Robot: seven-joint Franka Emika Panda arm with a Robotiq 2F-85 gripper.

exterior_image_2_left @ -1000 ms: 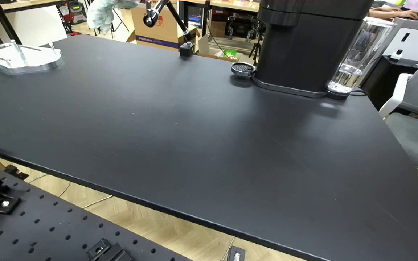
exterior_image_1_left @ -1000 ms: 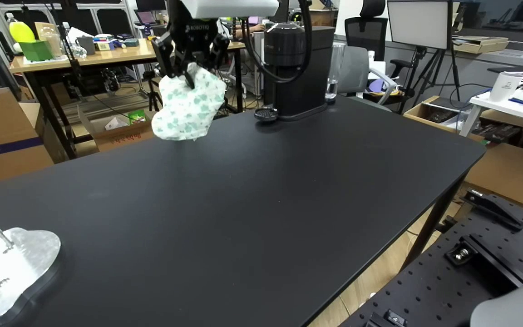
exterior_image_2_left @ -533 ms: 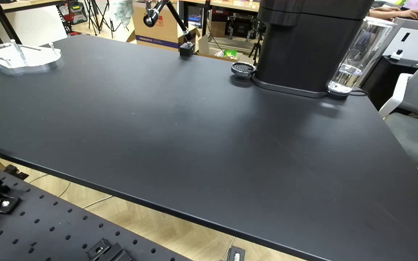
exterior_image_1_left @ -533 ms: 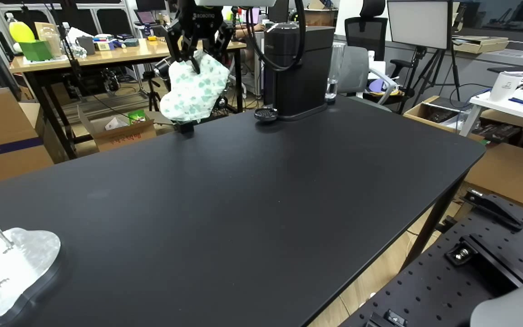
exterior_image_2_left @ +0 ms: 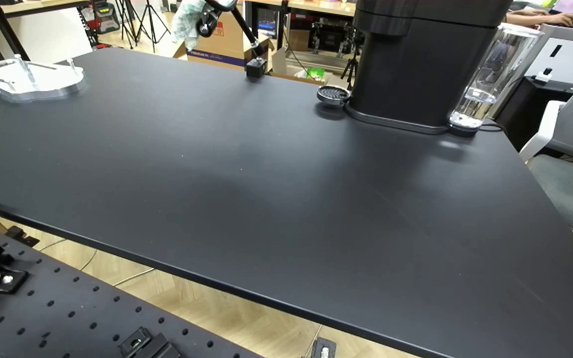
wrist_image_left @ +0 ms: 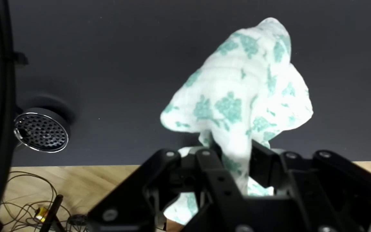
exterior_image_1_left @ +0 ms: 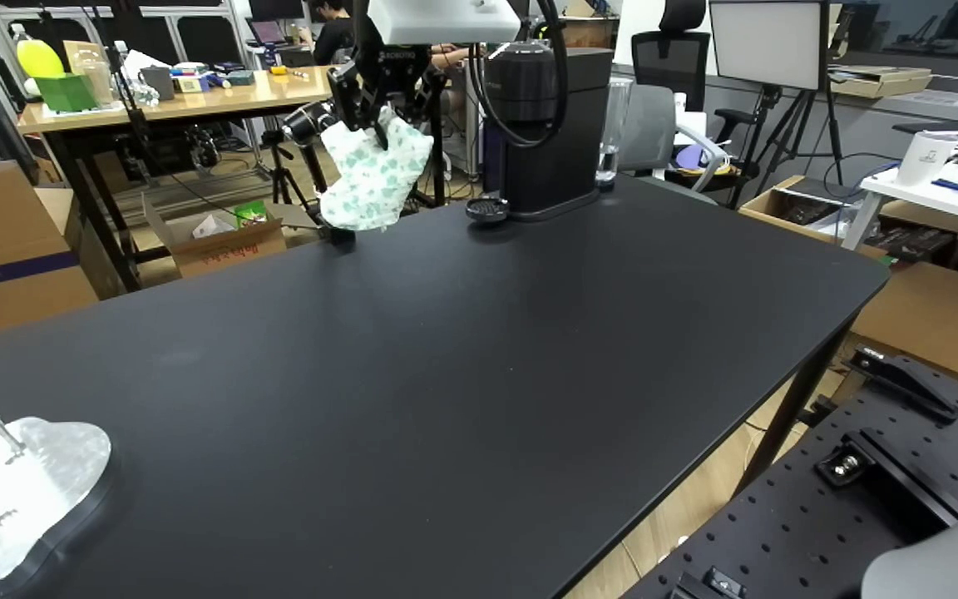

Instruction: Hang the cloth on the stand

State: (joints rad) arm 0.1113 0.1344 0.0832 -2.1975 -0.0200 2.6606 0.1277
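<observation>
The white cloth with green leaf print (exterior_image_1_left: 375, 179) hangs bunched from my gripper (exterior_image_1_left: 382, 133), above the far table edge. It also shows at the top of an exterior view (exterior_image_2_left: 187, 22). In the wrist view my gripper (wrist_image_left: 237, 158) is shut, with cloth (wrist_image_left: 233, 93) pinched between the fingers and folds spreading beyond them. A black slanted post with a square base, perhaps the stand (exterior_image_2_left: 255, 68), is fixed at the far table edge. In an exterior view the cloth overlaps this stand (exterior_image_1_left: 306, 123) and partly hides it. Whether they touch I cannot tell.
A black coffee machine (exterior_image_1_left: 550, 133) with a round drip grate (exterior_image_1_left: 487, 210) stands right of the cloth; the grate also shows in the wrist view (wrist_image_left: 42, 130). A pale plate with metal pegs (exterior_image_1_left: 71, 466) lies at the table's left. Cardboard boxes (exterior_image_1_left: 229, 249) are beyond the edge.
In both exterior views the cloth has moved right, and now overlaps the head of the black post. The gripper stays shut on it. The post's base and the table objects have not moved.
</observation>
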